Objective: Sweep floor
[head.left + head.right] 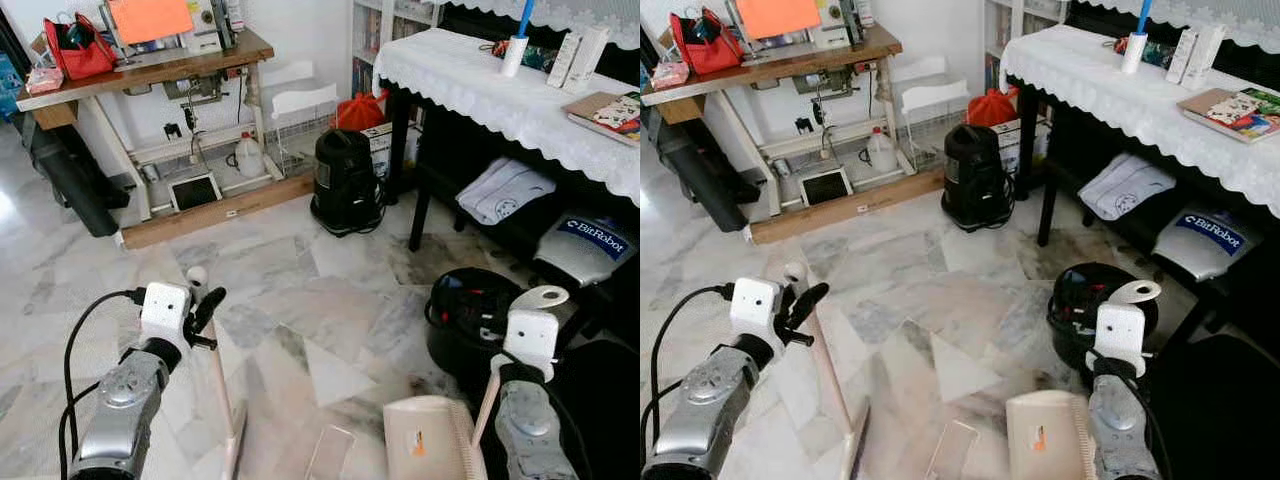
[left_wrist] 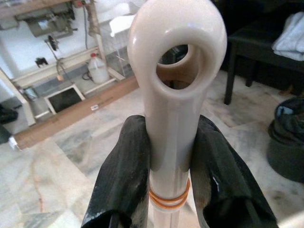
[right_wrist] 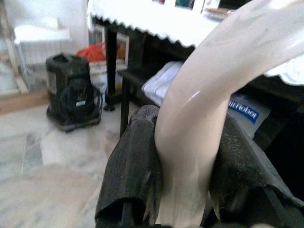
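Left wrist view shows the left gripper [image 2: 170, 161] clamped on the cream broom handle [image 2: 173, 85] just below its looped hanging eye, both black fingers [image 2: 124, 171] pressed flat against the shaft above a pair of orange bands. From the head camera, the handle slants from the lower left of the frame down toward the bottom centre, where the broom's end meets the marble floor [image 1: 290, 280] at the frame's lower edge.

At lower right, the right gripper [image 3: 183, 161] is closed around the curved cream handle of the dustpan [image 1: 428, 438], whose pale tray with a comb-toothed edge sits low at the bottom of the frame, beside a black round bin. A black canister vacuum [image 1: 345, 180] stands mid-frame before a wooden workbench [image 1: 150, 62] at upper left; a table draped in white lace [image 1: 500, 95] fills the upper right.

The step in hand appears to be drawing the broom toward the pan. Doing it well likely means keeping the grip high on the handle firm so the shaft does not twist, stroking short and low toward the tray, and holding the pan's lip flat to the floor. No debris can be made out on the veined marble, so progress is hard to judge.
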Robot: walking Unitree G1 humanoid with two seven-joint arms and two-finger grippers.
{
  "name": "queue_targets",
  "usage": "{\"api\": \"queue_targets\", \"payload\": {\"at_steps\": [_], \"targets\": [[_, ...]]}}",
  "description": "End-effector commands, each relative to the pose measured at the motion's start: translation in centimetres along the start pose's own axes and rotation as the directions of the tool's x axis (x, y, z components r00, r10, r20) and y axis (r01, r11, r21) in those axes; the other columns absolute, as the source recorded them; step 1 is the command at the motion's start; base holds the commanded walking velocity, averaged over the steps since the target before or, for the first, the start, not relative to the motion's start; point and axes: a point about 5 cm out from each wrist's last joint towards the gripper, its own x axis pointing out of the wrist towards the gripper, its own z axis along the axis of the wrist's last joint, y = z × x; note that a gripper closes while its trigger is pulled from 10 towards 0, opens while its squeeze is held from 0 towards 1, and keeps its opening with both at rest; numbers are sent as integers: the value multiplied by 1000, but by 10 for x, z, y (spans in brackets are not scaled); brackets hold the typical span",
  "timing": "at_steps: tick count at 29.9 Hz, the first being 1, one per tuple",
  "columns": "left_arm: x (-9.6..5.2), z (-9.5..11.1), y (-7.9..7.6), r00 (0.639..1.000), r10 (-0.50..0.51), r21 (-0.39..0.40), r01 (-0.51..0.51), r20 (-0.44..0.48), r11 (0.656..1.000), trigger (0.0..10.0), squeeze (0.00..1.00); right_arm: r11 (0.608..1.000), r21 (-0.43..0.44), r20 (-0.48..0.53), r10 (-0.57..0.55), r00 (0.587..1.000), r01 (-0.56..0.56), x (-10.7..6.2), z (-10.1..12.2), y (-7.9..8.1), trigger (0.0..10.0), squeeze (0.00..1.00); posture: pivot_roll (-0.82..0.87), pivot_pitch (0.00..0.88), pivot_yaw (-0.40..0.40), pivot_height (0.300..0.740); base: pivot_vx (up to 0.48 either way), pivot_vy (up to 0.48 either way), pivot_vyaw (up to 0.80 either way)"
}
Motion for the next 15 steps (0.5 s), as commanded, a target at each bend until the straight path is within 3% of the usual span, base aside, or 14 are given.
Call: {"api": "queue_targets", "payload": {"at_steps": [1,5,15], "targets": [[1,18,15,998,22,41,-25,53,999,10000,0,1000,-16,-17,14,1000,-15,-6,-7,3,10000,0,33,0,89,740,0,0,0],[1,20,16,999,15,41,-16,43,999,10000,0,998,-49,-81,23,996,-27,-21,-26,7,10000,0,46,0,95,740,0,0,0],[2,13,8,1000,-28,2,28,-2,1000,10000,0,997,-54,-124,42,991,-49,-30,-37,13,10000,0,55,0,94,740,0,0,0]]}}
